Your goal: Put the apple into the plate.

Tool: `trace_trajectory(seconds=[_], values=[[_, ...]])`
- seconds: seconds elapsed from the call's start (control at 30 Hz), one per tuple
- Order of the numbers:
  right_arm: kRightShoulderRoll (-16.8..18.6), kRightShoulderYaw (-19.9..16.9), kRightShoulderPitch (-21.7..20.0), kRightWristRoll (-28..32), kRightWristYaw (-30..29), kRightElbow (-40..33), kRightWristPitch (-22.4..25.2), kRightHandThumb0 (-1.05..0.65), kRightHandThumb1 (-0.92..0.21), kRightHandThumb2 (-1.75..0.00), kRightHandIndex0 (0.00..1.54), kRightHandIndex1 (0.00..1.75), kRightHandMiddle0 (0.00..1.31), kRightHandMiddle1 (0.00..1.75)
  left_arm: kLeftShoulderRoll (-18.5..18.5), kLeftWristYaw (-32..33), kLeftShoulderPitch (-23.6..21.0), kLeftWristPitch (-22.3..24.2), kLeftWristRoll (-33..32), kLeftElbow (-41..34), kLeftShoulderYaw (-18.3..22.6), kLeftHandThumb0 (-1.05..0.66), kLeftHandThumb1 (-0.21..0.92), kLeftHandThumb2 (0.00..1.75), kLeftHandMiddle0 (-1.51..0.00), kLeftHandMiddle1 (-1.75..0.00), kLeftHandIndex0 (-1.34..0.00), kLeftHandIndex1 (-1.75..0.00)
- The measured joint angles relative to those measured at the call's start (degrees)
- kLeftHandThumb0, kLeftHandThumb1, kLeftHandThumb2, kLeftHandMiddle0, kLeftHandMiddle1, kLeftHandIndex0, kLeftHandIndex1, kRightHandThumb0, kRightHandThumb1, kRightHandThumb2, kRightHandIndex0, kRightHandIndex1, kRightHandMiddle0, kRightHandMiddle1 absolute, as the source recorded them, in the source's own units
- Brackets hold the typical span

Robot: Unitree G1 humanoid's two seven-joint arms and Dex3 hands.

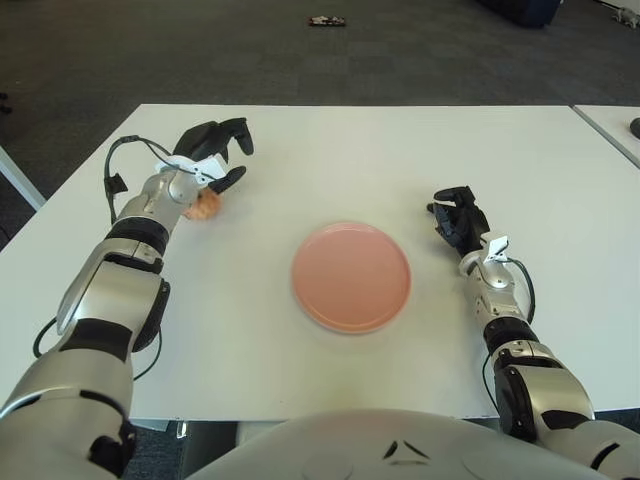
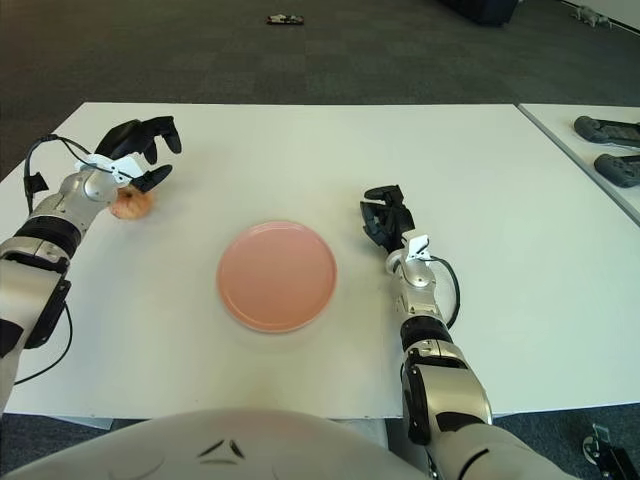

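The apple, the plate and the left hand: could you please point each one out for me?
apple (image 1: pixel 206 205), left eye view, its exposed side.
plate (image 1: pixel 351 277), left eye view, its bare centre.
left hand (image 1: pixel 213 152), left eye view, its palm.

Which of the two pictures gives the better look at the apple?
The right eye view: there the apple shows as a rounder patch on the table, just below the left hand's spread fingers. In the left eye view, the left wrist covers more of it, leaving a good part showing beside the hand.
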Motion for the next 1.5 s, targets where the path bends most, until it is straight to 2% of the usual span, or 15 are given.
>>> trace_trajectory(seconds=[0.63, 0.87, 0.93, 0.97, 1.0, 1.03, 1.07, 1.1, 1.13, 1.17, 1.27, 1.37, 1.5], values=[[0.0, 0.0, -0.2, 0.0, 0.0, 0.3, 0.0, -0.35, -0.92, -0.47, 0.34, 1.23, 0.25, 1.69, -0.6, -0.6, 0.9, -0.1, -1.2, -0.4, 2.1, 0.0, 0.02, 1.63, -0.86, -1.66, -0.6, -1.75], [0.0, 0.0, -0.2, 0.0, 0.0, 0.3, 0.0, -0.35, -0.92, -0.47, 0.34, 1.23, 0.25, 1.69, -0.2, -2.3, 0.9, 0.4, -0.1, -0.4, 1.4, 0.0, 0.02, 1.65, -0.84, -1.72, -0.61, -1.75], [0.0, 0.0, -0.2, 0.0, 0.0, 0.3, 0.0, -0.35, -0.92, -0.47, 0.34, 1.23, 0.25, 1.69, 0.3, -3.6, 0.8, 0.8, 1.2, -0.5, 0.4, -0.01, 0.04, 1.61, -0.83, -1.73, -0.63, -1.67], [0.0, 0.0, -0.3, 0.0, 0.0, 0.3, 0.0, -0.35, -0.92, -0.47, 0.34, 1.23, 0.25, 1.69, 0.8, -4.5, 0.8, 0.9, 2.2, -0.6, -0.4, -0.01, 0.12, 1.5, -0.77, -1.74, -0.6, -1.61], [0.0, 0.0, -0.3, 0.0, 0.0, 0.3, 0.0, -0.35, -0.92, -0.47, 0.34, 1.23, 0.25, 1.69, 1.3, -5.1, 0.7, 1.1, 3.2, -0.8, -1.2, -0.01, 0.16, 1.45, -0.74, -1.74, -0.58, -1.59], [0.0, 0.0, -0.3, 0.0, 0.0, 0.3, 0.0, -0.35, -0.92, -0.47, 0.34, 1.23, 0.25, 1.69, 2.0, -6.1, 0.6, 1.4, 4.6, -1.1, -2.3, -0.27, 0.23, 1.23, -0.48, -1.44, -0.37, -1.47], [0.0, 0.0, -0.3, 0.0, 0.0, 0.3, 0.0, -0.35, -0.92, -0.47, 0.34, 1.23, 0.25, 1.69, 2.7, -6.9, 0.5, 1.6, 5.8, -1.4, -3.2, -0.45, 0.3, 1.06, -0.3, -1.23, -0.24, -1.39], [0.0, 0.0, -0.3, 0.0, 0.0, 0.3, 0.0, -0.35, -0.92, -0.47, 0.34, 1.23, 0.25, 1.69, 3.7, -8.1, 0.2, 1.8, 7.6, -1.7, -4.5, -0.56, 0.33, 0.99, -0.24, -0.99, -0.19, -1.23], [0.0, 0.0, -0.3, 0.0, 0.1, 0.3, 0.0, -0.35, -0.92, -0.47, 0.34, 1.23, 0.25, 1.69, 4.7, -9.2, -0.1, 2.1, 9.4, -2.0, -5.9, -0.74, 0.42, 0.8, -0.16, -0.63, -0.12, -0.87], [0.0, 0.0, -0.3, 0.0, 0.0, 0.3, 0.0, -0.35, -0.92, -0.47, 0.34, 1.23, 0.25, 1.69, 6.1, -10.8, -0.8, 2.8, 12.4, -2.4, -8.0, -0.85, 0.48, 0.67, -0.1, -0.4, -0.08, -0.64], [0.0, 0.0, -0.3, 0.0, 0.0, 0.3, 0.0, -0.35, -0.92, -0.47, 0.34, 1.23, 0.25, 1.69, 9.2, -14.5, -2.5, 4.8, 18.8, -4.0, -12.3, -0.98, 0.61, 0.44, -0.03, -0.13, -0.02, -0.21], [0.0, 0.0, -0.2, 0.0, 0.0, 0.4, 0.0, -0.35, -0.92, -0.47, 0.34, 1.23, 0.25, 1.69, 11.3, -16.8, -3.9, 6.7, 22.0, -5.1, -14.3, -1.03, 0.69, 0.31, -0.01, -0.04, -0.01, -0.07], [-0.1, -0.1, -0.2, 0.0, 0.0, 0.5, 0.0, -0.35, -0.92, -0.47, 0.34, 1.23, 0.25, 1.69, 13.0, -19.1, -5.5, 8.8, 24.5, -6.4, -15.8, -1.04, 0.73, 0.26, 0.0, -0.01, 0.0, -0.01]])
